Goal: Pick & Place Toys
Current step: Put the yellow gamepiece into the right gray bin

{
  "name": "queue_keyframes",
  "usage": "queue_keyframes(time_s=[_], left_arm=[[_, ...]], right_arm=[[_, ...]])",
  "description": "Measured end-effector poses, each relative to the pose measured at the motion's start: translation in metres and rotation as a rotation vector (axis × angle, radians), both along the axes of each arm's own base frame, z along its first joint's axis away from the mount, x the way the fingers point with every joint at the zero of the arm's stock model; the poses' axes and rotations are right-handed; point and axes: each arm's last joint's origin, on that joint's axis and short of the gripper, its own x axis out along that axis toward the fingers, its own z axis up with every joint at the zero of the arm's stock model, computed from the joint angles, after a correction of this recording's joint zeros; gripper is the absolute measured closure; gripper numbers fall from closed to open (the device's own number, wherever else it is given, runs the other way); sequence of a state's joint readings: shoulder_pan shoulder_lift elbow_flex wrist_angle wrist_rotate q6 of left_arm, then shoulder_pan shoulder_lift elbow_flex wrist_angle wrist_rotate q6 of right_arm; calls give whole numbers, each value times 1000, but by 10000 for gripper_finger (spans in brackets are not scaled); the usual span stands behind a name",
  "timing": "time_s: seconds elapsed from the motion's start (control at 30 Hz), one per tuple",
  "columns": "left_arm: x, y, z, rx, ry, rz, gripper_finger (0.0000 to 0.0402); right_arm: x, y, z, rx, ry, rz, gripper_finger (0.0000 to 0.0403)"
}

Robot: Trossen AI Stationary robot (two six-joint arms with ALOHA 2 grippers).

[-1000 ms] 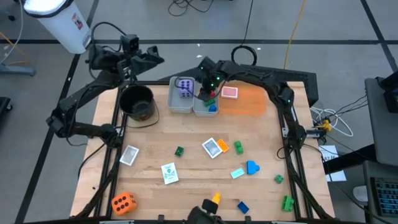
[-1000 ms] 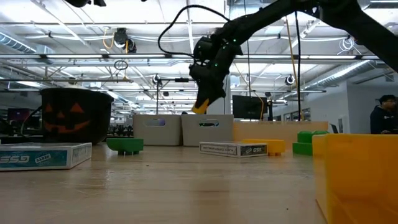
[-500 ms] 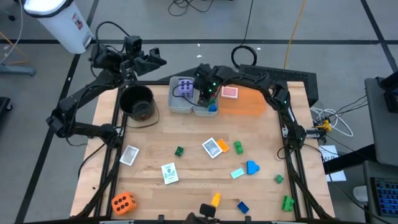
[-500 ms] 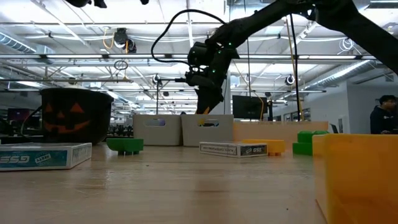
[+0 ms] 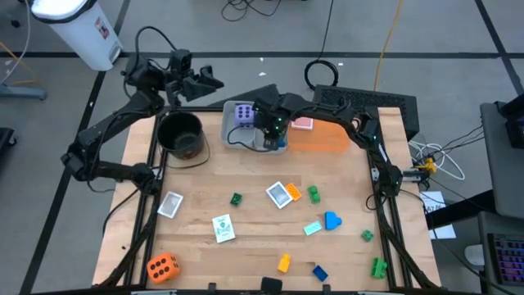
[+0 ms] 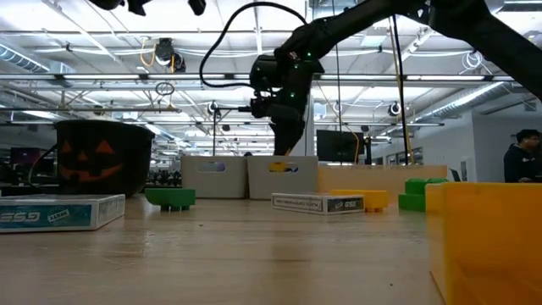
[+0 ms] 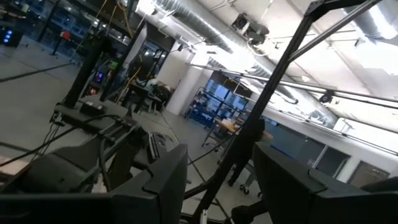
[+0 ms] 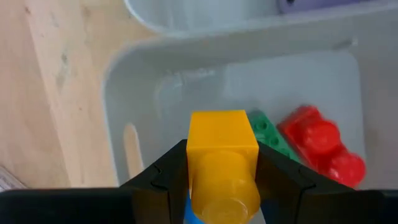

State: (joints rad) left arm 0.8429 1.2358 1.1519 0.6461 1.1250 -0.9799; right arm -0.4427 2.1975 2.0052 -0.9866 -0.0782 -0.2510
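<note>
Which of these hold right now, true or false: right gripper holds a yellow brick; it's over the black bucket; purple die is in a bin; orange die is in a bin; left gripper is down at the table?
1. The right gripper holds a yellow brick. True.
2. It is above the black bucket. False: it is above a grey bin that holds a red brick and a green brick.
3. The purple die lies in a bin. True.
4. The orange die lies in a bin. False: it sits on the table.
5. The left gripper is down at the table. False: it is raised, holding nothing.

Two bins (image 5: 239, 135) side by side; die (image 5: 244, 114) in left bin.
</note>
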Motion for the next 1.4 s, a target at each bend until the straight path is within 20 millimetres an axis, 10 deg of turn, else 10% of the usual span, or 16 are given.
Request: queue_keyframes(time_s=[1.4], left_arm=[[2,2,-4,9,20,11,215]], right_arm=[[7,1,-28,47,56,44,255]])
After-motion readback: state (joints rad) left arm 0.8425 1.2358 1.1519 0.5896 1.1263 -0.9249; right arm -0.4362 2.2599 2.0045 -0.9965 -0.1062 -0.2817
